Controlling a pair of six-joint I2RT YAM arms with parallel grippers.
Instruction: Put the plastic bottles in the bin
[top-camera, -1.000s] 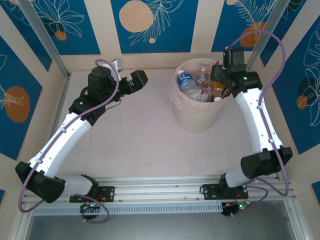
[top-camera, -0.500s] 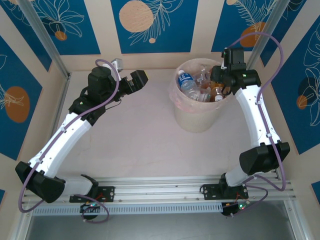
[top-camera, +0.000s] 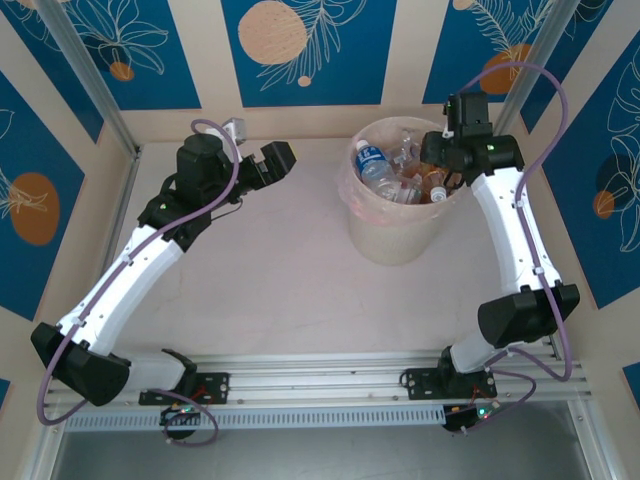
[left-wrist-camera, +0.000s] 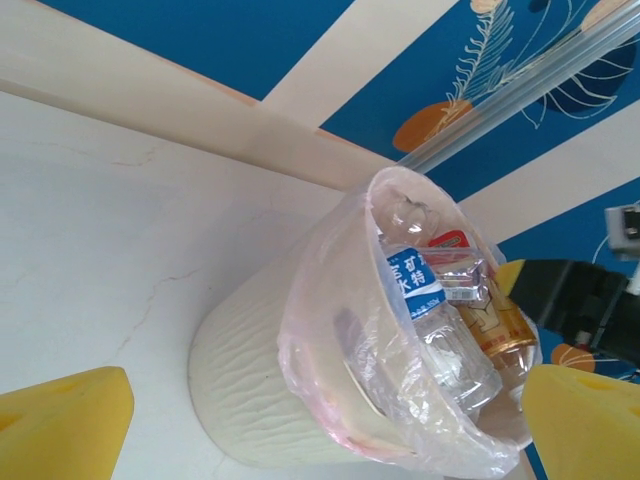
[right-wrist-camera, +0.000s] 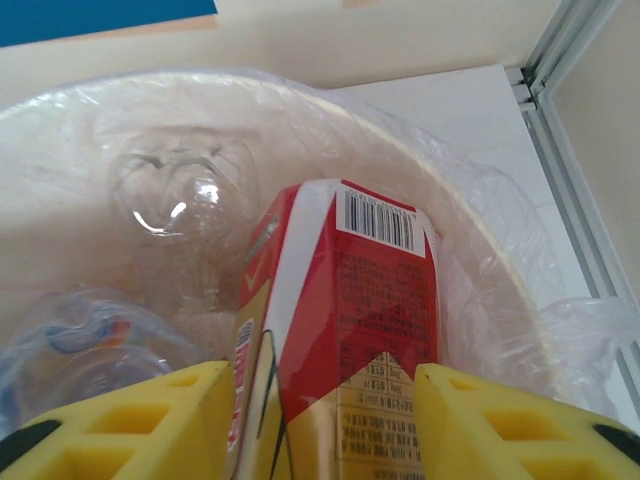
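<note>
The bin (top-camera: 395, 238) is a cream-white bucket with a thin bag liner, standing at the back right of the table. Several plastic bottles lie inside it, among them a blue-labelled one (top-camera: 372, 164) (left-wrist-camera: 414, 284) and an amber one (left-wrist-camera: 500, 326). My right gripper (top-camera: 441, 149) (right-wrist-camera: 325, 430) hangs over the bin's right rim (right-wrist-camera: 480, 270), its yellow fingers (right-wrist-camera: 130, 425) closed against both sides of a red drink carton (right-wrist-camera: 350, 300). A clear crushed bottle (right-wrist-camera: 180, 200) lies beneath. My left gripper (top-camera: 276, 160) (left-wrist-camera: 320, 430) is open and holds nothing, left of the bin (left-wrist-camera: 240, 380).
Patterned blue and cream walls close in the table (top-camera: 270, 270) on three sides, with metal posts (top-camera: 85, 75) at the back corners. A metal rail (top-camera: 320, 375) runs along the near edge by the arm bases.
The right arm has shifted slightly farther over the bin's rim with the red drink carton. The left arm has stayed still.
</note>
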